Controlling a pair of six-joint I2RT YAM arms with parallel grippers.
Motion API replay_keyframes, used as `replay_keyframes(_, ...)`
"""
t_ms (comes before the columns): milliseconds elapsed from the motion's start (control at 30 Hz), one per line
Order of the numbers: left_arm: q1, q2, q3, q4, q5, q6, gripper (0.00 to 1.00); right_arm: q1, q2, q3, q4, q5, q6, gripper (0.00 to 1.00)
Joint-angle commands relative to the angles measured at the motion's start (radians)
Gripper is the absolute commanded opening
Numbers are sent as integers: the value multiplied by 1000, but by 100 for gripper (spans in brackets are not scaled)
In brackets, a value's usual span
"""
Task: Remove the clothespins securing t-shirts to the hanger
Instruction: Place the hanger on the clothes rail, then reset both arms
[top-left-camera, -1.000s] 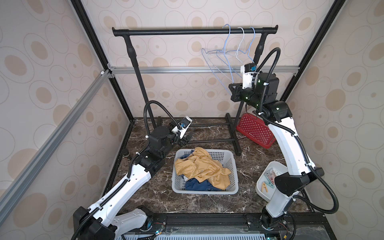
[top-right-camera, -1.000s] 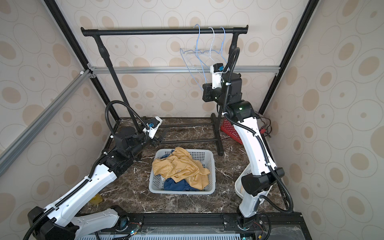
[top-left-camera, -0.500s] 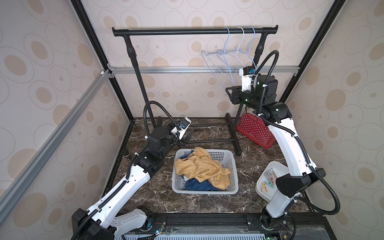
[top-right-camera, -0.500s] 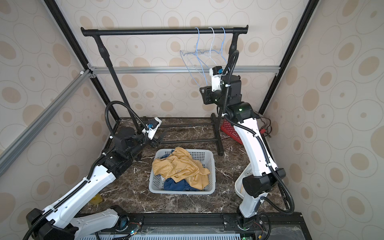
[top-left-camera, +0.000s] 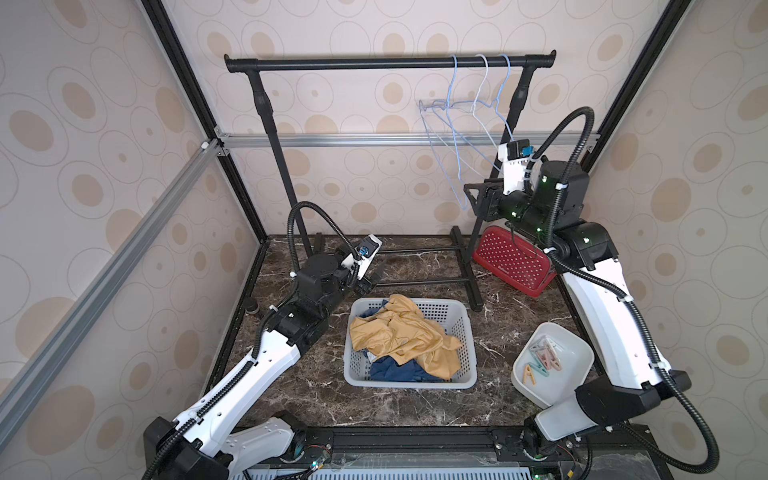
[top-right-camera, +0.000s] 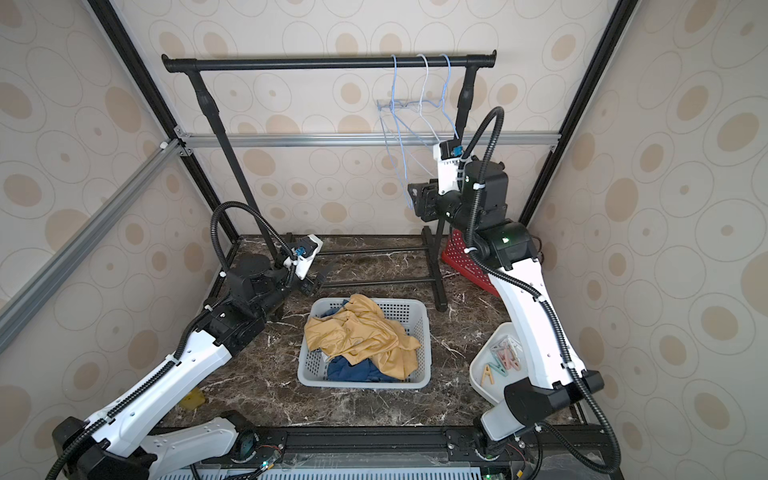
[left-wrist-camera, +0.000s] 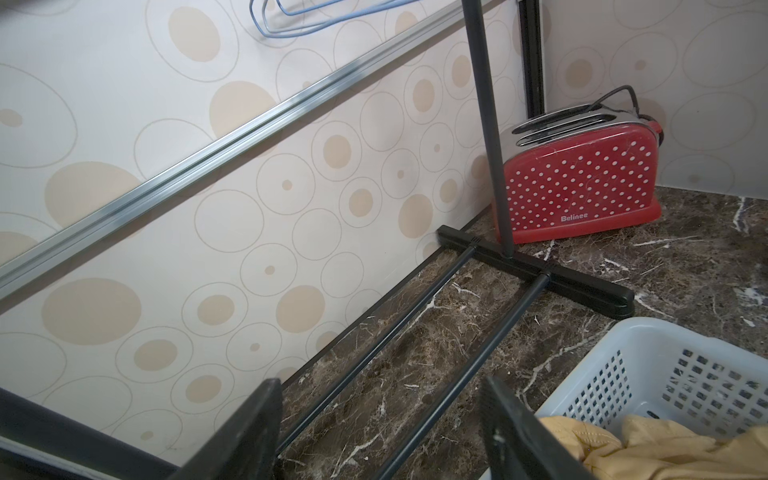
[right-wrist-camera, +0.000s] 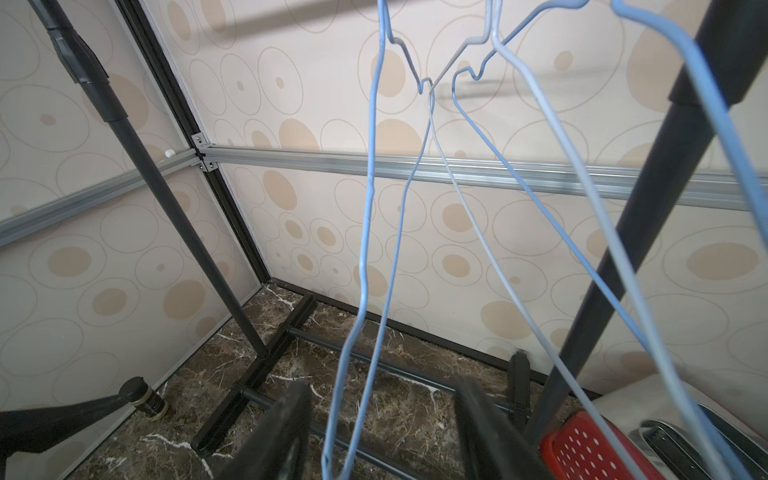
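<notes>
- Right wrist view: the right gripper (right-wrist-camera: 382, 390) is holding its jaws spread; the lowest loop of a bare blue hanger (right-wrist-camera: 368, 216) is hanging between them, ungripped.
- Left wrist view: the left gripper (left-wrist-camera: 380, 386) is hovering spread and empty just beside the basket (left-wrist-camera: 623, 345) rim, with open marble floor (left-wrist-camera: 685, 257) lying ahead.
- In both top views, the t-shirts (top-left-camera: 403, 332) are lying heaped in the basket. The clothespins (top-left-camera: 544, 359) are resting in a white tub (top-left-camera: 575, 353), well apart from the rail (top-left-camera: 374, 63).
</notes>
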Motion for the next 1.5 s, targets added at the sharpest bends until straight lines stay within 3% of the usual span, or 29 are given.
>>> replay_keyframes(0,9,-23,18,-16,-27,-22,76,-3,-88,-82,12,20,-28,58)
replay_keyframes(133,25,-33,5,-26,-77,-63,77,-3,-183,-191,12,34,-38,58)
replay_keyframes(400,157,-78,-85,-10,-102,-236,82,-3,-343,-432,12,56,-46,59)
replay_keyframes(633,204,-149,-230,34,-156,-271,98,-3,-461,-730,93,83,-2,75)
replay_keyframes(733,211,-171,-291,52,-178,-281,99,-3,-498,-849,147,110,10,83)
replay_keyframes(833,215,-186,-342,78,-202,-286,99,-3,-527,-950,205,153,17,99)
replay_keyframes(1133,271,-147,-501,244,-271,-329,99,-27,-539,-1236,454,352,-22,100)
replay_keyframes(1467,423,4,-646,497,-267,-312,99,-181,-470,-1489,780,464,-25,100)
